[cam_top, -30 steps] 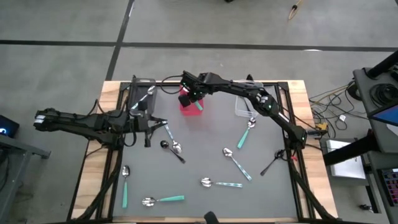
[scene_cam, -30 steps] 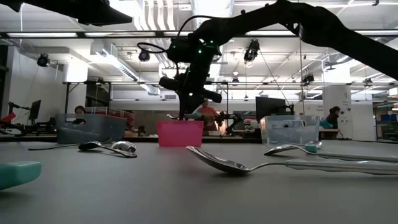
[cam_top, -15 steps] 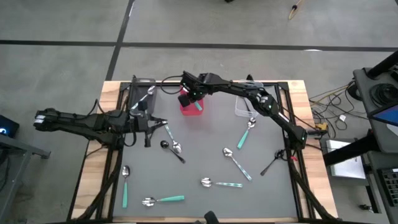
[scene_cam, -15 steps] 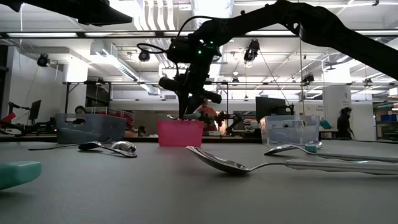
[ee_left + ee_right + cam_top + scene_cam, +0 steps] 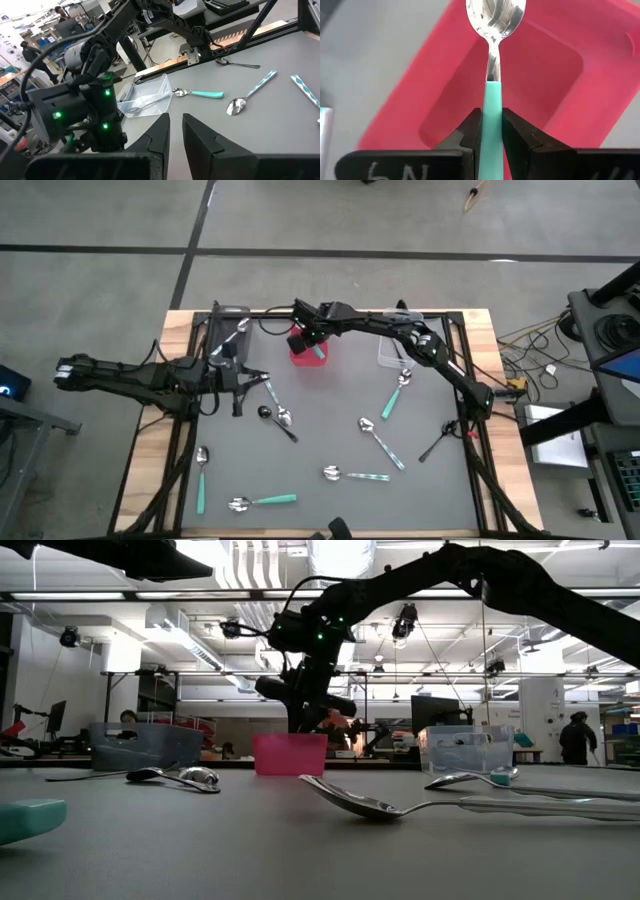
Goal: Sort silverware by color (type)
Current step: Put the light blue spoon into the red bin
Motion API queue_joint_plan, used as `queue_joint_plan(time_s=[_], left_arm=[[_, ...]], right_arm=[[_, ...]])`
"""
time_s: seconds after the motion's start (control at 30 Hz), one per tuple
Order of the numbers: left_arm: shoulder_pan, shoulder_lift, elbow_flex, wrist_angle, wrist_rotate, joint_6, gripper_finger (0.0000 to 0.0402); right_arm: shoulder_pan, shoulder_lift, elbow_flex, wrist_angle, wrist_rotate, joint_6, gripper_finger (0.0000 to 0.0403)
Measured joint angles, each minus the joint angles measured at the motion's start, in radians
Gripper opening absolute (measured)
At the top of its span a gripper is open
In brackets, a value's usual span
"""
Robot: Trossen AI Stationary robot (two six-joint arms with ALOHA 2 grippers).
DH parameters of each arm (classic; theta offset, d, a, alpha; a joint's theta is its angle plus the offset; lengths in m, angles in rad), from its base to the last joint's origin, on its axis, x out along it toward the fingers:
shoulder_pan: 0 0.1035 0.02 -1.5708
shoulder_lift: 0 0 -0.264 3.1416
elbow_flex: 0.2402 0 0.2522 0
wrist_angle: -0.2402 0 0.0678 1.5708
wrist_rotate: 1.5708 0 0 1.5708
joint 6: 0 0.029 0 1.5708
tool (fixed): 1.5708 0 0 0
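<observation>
My right gripper (image 5: 303,340) hangs over the red bin (image 5: 312,358) at the table's far middle, shut on a teal-handled spoon (image 5: 493,60). The spoon's steel bowl (image 5: 495,14) is over the bin (image 5: 560,75). In the low view the gripper (image 5: 302,723) stands just above the bin's rim (image 5: 290,740). My left gripper (image 5: 245,380) waits at the left and its fingers (image 5: 197,145) leave only a slit with nothing in it. More spoons lie flat on the grey mat: teal-handled (image 5: 390,396), patterned (image 5: 381,443), black (image 5: 437,443). My right gripper pinches the spoon's teal handle (image 5: 492,97) between its two fingers, close to where the handle meets the steel neck. The fingers slant down from the table's right and lie across the spoon. The spoon lies about level across them, bowl to one side, over the inside of the bin.
A grey bin (image 5: 232,330) with a spoon in it stands at the far left. A clear bin (image 5: 392,352) stands at the far right. Other spoons lie near the front edge (image 5: 262,500), at the left (image 5: 200,475) and mid-mat (image 5: 275,415).
My right gripper has sunk a little toward the red bin, still holding the spoon.
</observation>
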Motion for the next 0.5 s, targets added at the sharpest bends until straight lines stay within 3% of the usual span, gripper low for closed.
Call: queue_joint_plan(time_s=[0.5], left_arm=[[0.000,0.000,-0.001,0.000,0.000,0.000,0.0034]], right_arm=[[0.000,0.000,-0.048,0.070,0.008,-0.005,0.0054]])
